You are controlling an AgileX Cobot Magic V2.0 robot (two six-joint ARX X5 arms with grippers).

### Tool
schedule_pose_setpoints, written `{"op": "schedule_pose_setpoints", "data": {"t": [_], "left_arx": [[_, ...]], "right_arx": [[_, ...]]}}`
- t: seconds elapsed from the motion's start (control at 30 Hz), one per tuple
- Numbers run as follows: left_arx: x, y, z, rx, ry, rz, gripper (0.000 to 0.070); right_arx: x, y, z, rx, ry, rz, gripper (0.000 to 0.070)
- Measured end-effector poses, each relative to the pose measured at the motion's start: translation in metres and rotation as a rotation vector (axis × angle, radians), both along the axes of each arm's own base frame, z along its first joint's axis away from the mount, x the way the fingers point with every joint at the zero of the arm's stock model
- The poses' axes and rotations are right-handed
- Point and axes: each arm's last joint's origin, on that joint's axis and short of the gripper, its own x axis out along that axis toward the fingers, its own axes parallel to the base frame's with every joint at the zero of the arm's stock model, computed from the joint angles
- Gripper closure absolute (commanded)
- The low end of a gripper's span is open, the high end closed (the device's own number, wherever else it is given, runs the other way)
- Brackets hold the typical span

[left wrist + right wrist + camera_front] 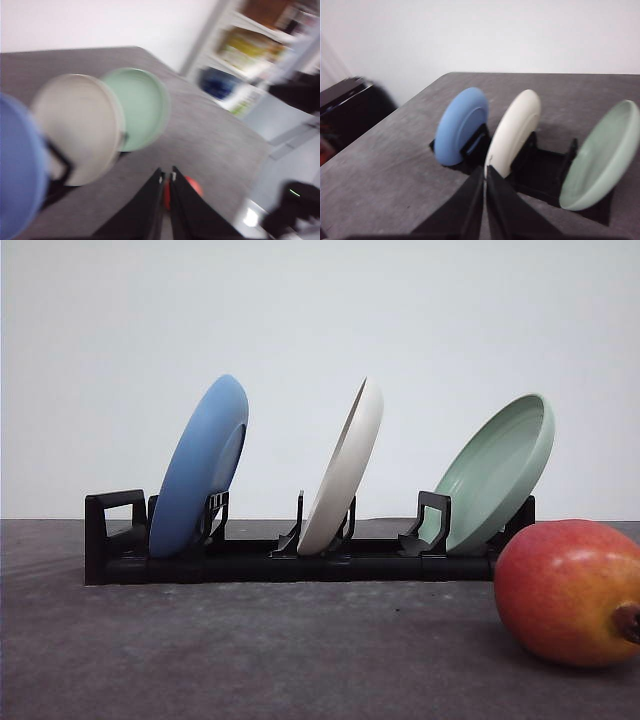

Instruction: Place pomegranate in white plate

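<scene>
Looking on: both arms hang above the grey table (pixel 250 660), each showing in its own wrist camera.
Left gripper (pixel 166 192): its two black fingers lie pressed together, tips meeting with nothing between them; the picture is blurred.
Right gripper (pixel 484 187): fingers drawn together the same way, tips touching, clamped on nothing.
Pomegranate (pixel 570 590): lying on the table in front of the black rack (pixel 300 560) and off past its right end, near the pale green plate (pixel 497 472), apart from every plate; red skin shading to yellow-orange low down, brown nub pointing right. A red patch just beyond the left fingertips (pixel 194 186) looks like the same fruit.
White plate (pixel 343 470): standing on edge in the rack's middle slot, leaning right.
Blue plate (pixel 200 468): on edge in the rack's left slot, leaning the same way.
Pale green plate: on edge in the rack's right slot, its hollow facing left.
Rack: set across the table, well back from its near edge.
</scene>
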Motion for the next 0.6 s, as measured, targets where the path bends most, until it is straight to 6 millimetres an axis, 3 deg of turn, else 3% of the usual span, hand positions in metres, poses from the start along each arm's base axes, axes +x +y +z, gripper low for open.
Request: {"op": "schedule_pose_setpoints", "data": {"t": [0.3, 0.37, 0.43, 0.57, 0.6], "left_arx": [[0.0016, -0.0009, -0.0010, 0.020, -0.046, -0.051, 0.0698], [0.0015, -0.0009, -0.0010, 0.022, -0.050, -0.052, 0.0665], [0.0020, -0.0010, -0.0013, 0.023, -0.050, -0.053, 0.0570], [0.0053, -0.0016, -0.0038, 0.026, -0.028, -0.054, 0.0319], [0.0065, -0.0018, -0.0049, 0.028, -0.016, -0.054, 0.0253]], "right_arx": [[-0.0006, 0.0001, -0.0004, -0.011, -0.007, 0.009, 0.0695], [-0.0006, 0.0001, -0.0004, -0.011, -0.007, 0.009, 0.0685], [-0.0006, 0.0001, -0.0004, -0.011, -0.007, 0.009, 0.0594], [-0.0006, 0.0001, -0.0004, -0.015, -0.011, 0.010, 0.0248], [-0.0006, 0.0001, -0.0004, -0.015, -0.011, 0.010, 0.0196]]}}
